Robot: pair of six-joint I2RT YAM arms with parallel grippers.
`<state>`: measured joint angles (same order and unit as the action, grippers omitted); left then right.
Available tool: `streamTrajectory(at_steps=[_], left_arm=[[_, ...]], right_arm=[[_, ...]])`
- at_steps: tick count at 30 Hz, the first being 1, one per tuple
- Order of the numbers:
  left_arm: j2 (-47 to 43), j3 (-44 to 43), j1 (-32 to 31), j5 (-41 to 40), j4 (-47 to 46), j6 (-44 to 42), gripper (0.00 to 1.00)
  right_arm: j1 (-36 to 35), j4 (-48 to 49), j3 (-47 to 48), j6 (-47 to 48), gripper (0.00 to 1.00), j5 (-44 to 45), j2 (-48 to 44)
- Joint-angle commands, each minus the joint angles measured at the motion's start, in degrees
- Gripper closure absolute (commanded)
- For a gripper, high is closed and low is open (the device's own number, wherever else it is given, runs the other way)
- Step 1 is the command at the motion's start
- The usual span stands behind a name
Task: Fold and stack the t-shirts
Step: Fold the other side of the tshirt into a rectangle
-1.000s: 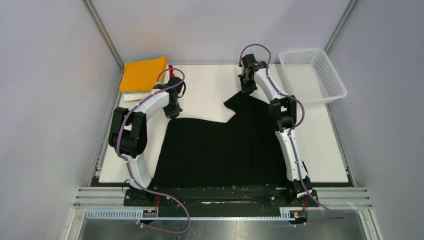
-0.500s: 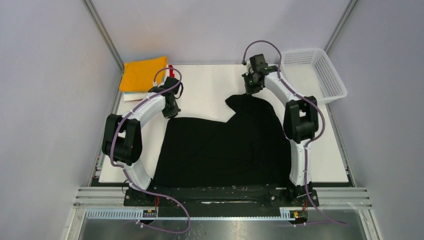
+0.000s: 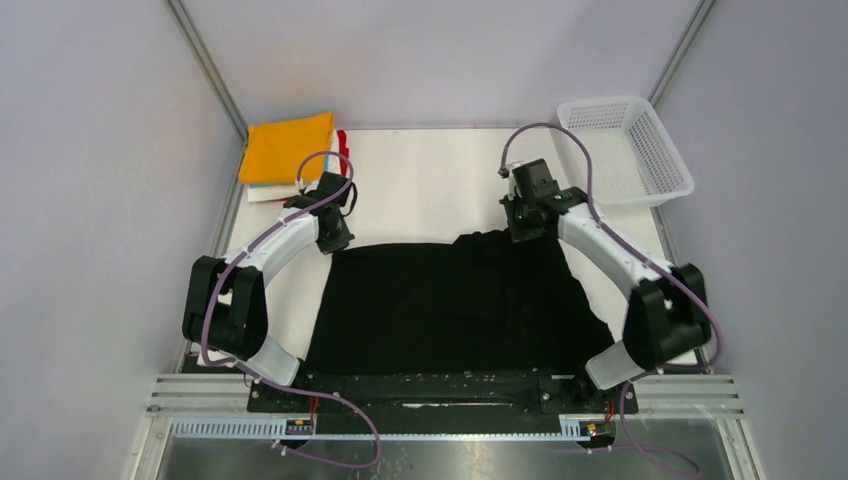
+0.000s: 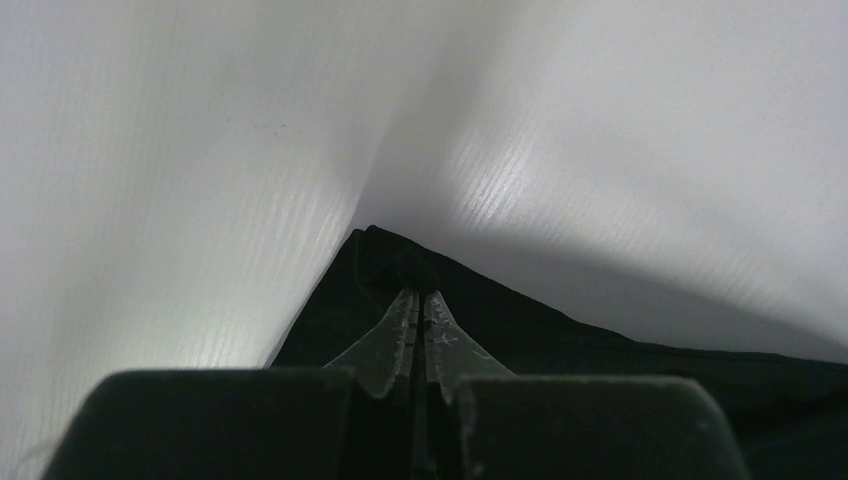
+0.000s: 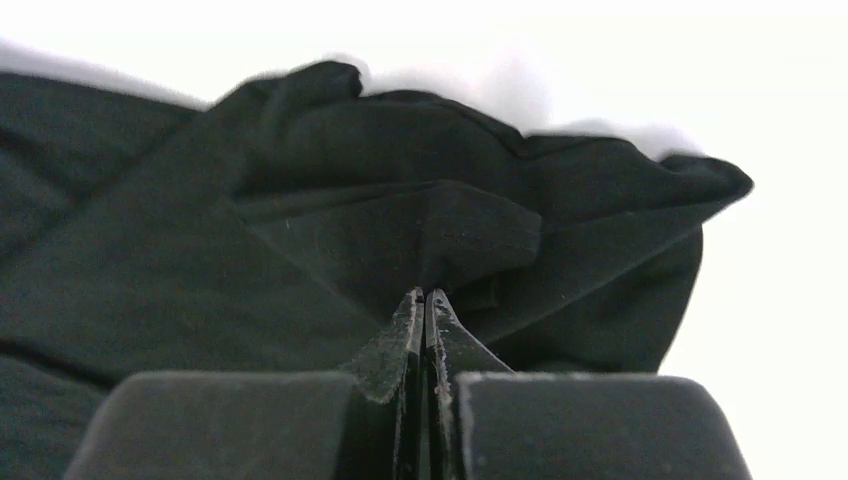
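Soft black cloth t-shirt (image 3: 450, 300), wider than deep, flat on white surface (image 3: 420, 170), far corners pinched by left hand (image 4: 418, 296) and right hand (image 5: 422, 296).

Enclosed cell: white table, plain pale walls.
White tabletop (image 3: 430, 170) with a thin dark border, boxed in by a back wall (image 3: 440, 60), left wall (image 3: 90, 200) and right wall (image 3: 770, 250), all flat grey-lilac with no windows. Two aluminium posts (image 3: 207, 70) run diagonally along the back corners. Ribbed metal rail (image 3: 200, 395) runs across the near edge, with a dull grey metal sheet (image 3: 450, 455) below it. Light is even and diffuse, shadows soft; the left wrist view shows a mild sheen on the table surface.
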<state>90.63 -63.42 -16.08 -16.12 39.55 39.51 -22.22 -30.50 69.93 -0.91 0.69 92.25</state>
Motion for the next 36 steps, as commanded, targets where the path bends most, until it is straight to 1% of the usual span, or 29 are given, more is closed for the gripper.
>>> streamTrajectory(at_steps=[1, 6, 9, 13, 14, 16, 20, 22, 26, 29, 32, 34, 35, 36], left_arm=[[-4.79, 3.58, -0.21, 0.68, -2.55, 1.41, 1.0], [-11.45, 8.36, -0.44, -1.8, -2.47, 3.68, 1.0], [-15.33, 10.36, -0.45, -2.48, -2.34, 4.47, 1.0], [-19.25, 12.59, -0.46, -2.52, -1.98, 5.57, 1.0], [-19.87, 13.16, -0.45, -2.12, -2.15, 5.69, 1.0], [-20.88, 14.18, -0.6, -1.99, -2.14, 5.96, 1.0], [-21.61, 15.24, -0.64, -3.05, -1.43, 6.57, 1.0], [-22.11, 15.89, -0.71, -3.73, -0.93, 6.83, 1.0], [-23.82, 17.76, -0.73, -3.77, -0.49, 7.5, 1.0], [-24.64, 19.77, -0.8, -3.94, -0.49, 8.06, 1.0], [-25.27, 21.62, -0.8, -4.53, -0.69, 8.88, 1.0], [-25.3, 22.89, -0.76, -4.36, -1.14, 9.25, 1.0], [-25.21, 23.51, -0.78, -4.11, -1.41, 9.49, 0.98], [-25.05, 24.12, -0.8, -3.75, -1.65, 9.72, 0.96]], right_arm=[[-2.2, -4.64, -5.17, -3.73, 1.0, 9.59, -12.38], [-3.85, -12.5, -11.57, -8.29, 1.0, 14.89, -22.74], [-3.97, -17.04, -13.94, -10.89, 1.0, 15.61, -29.49], [-4.09, -22.97, -14.54, -13.16, 1.0, 17.3, -35.92], [-4.21, -22.83, -14.66, -13.13, 1.0, 17.5, -37.01], [-4.25, -22.33, -14.55, -12.69, 1.0, 14.01, -38.27], [-4.24, -26.69, -12.74, -17.76, 1.0, 10.9, -36.9], [-4.22, -30.21, -12.7, -21.25, 1.0, 11.39, -37.56], [-4.24, -34.65, -14.18, -27.47, 1.0, 14.3, -42.56], [-4.24, -36.65, -17.27, -30.47, 1.0, 12.11, -44.34], [-4.24, -35.41, -22.69, -33.42, 1.0, 9.73, -44.86], [-4.22, -34.51, -25.79, -35.31, 0.94, 9.48, -44.31], [-4.23, -34.15, -27.16, -36.52, 0.9, 9.96, -43.94], [-4.24, -33.68, -28.34, -37.19, 0.81, 10.17, -43.54]])
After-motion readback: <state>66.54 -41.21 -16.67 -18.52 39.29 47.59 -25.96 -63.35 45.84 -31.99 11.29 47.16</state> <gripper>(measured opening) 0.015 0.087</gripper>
